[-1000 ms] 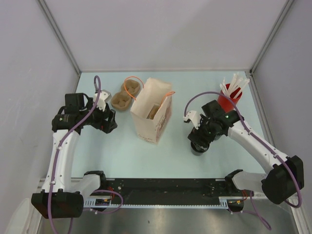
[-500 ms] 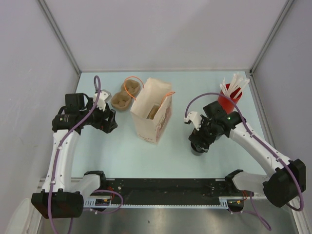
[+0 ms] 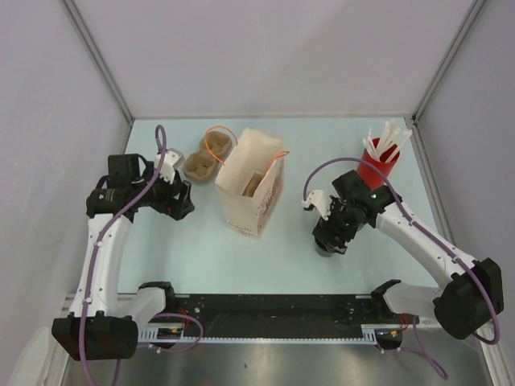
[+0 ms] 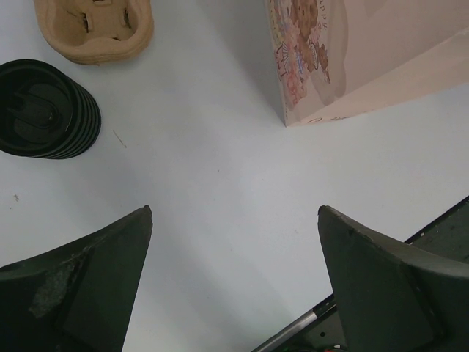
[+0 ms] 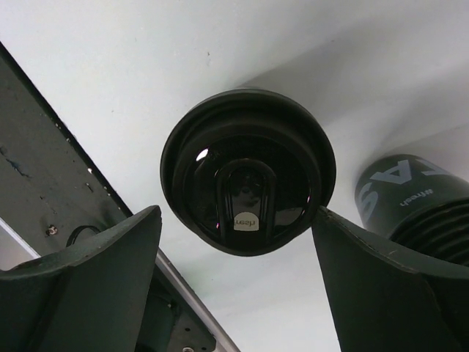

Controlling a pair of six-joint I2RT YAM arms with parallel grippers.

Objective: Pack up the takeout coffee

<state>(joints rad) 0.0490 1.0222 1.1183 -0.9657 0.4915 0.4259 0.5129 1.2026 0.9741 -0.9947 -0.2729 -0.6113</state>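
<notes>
Nearest, to the right of the paper bag [image 3: 251,189], the right hand [image 5: 236,216] straddles a taller black cup [image 5: 248,172] with a glossy lid. Its fingers sit close on either side, and I cannot tell whether they press it. Left of the bag, the left hand [image 4: 234,213] hangs wide open over the bare surface [image 3: 201,241]. Farther back on that side, the takeout coffee [image 4: 47,110] stands untouched beside a brown cup carrier [image 4: 95,29]. Far right of the bag stands a red cup [image 3: 374,167] of white sticks [image 3: 390,137].

Cardboard cup carrier [image 4: 91,29], partly beyond top edge
</notes>
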